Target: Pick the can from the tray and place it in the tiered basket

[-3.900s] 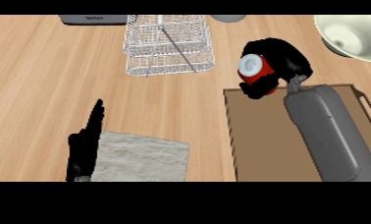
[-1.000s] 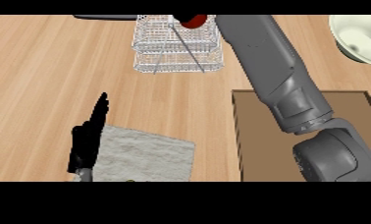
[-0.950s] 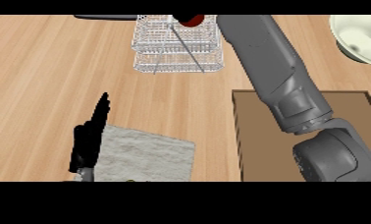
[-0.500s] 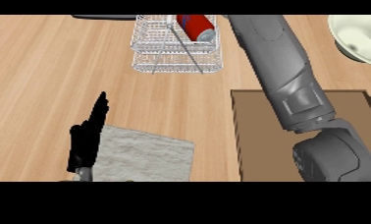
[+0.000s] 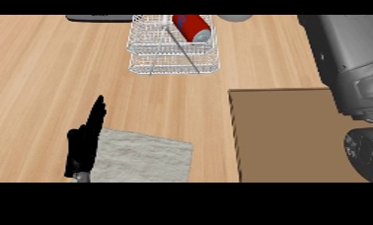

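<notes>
The red can [image 5: 192,27] with a silver end lies on its side in the upper tier of the white wire tiered basket [image 5: 172,54] at the back of the counter. Nothing touches the can. The brown tray [image 5: 287,135] at the right front holds nothing that I can see. Only my right arm's grey forearm [image 5: 339,61] shows along the right edge, above the tray; its hand is outside the picture. My left hand [image 5: 86,140] rests open at the lower left, fingers straight and pointing away from me.
A grey cloth [image 5: 142,156] lies on the wooden counter beside my left hand. A dark flat object [image 5: 98,18] and a grey round object [image 5: 233,18] sit at the counter's back edge, either side of the basket.
The can has gone from my right hand above the basket to lying in the upper tier. My right arm has swung away to the right, its hand leaving the view. The left hand stayed still.
</notes>
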